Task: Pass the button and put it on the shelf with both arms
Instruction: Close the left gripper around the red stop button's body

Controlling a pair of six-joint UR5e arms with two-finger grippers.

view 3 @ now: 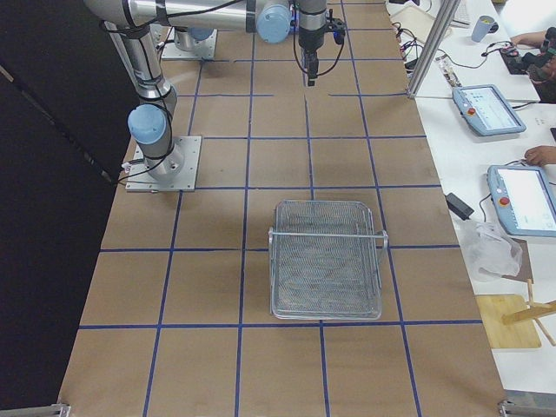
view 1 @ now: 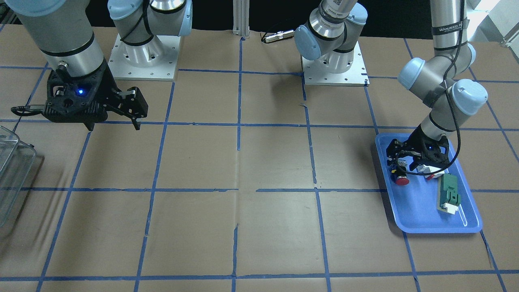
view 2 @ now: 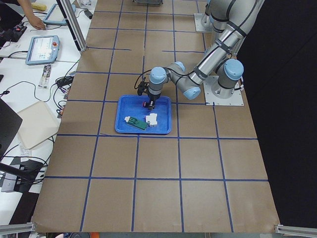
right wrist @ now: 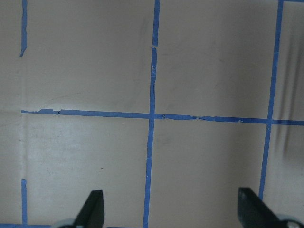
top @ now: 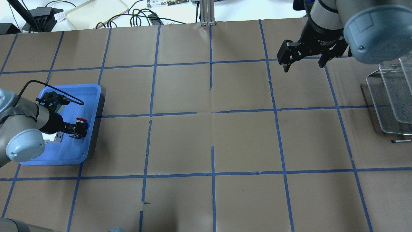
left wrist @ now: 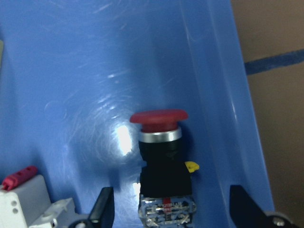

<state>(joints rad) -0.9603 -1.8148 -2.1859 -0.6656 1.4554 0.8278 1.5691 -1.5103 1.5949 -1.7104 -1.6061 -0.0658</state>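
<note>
The button (left wrist: 164,156), with a red mushroom cap and a black body, lies on its side in the blue tray (view 1: 421,219). It also shows in the front view (view 1: 401,179) and the overhead view (top: 81,120). My left gripper (left wrist: 173,209) is low over the tray, open, with one finger on each side of the button's rear and a gap on both sides. My right gripper (top: 303,67) is open and empty, held above the table about midway between the near and far edges. The wire shelf (top: 391,96) stands at the table's right end, apart from both grippers.
A white-and-red block (view 1: 429,173) lies in the tray beside the left gripper (view 1: 405,168). A green-and-white block (view 1: 448,196) lies nearer the tray's front. The tray's raised rim is close to the button's right in the left wrist view. The shelf (view 3: 326,261) sits well away from the right arm.
</note>
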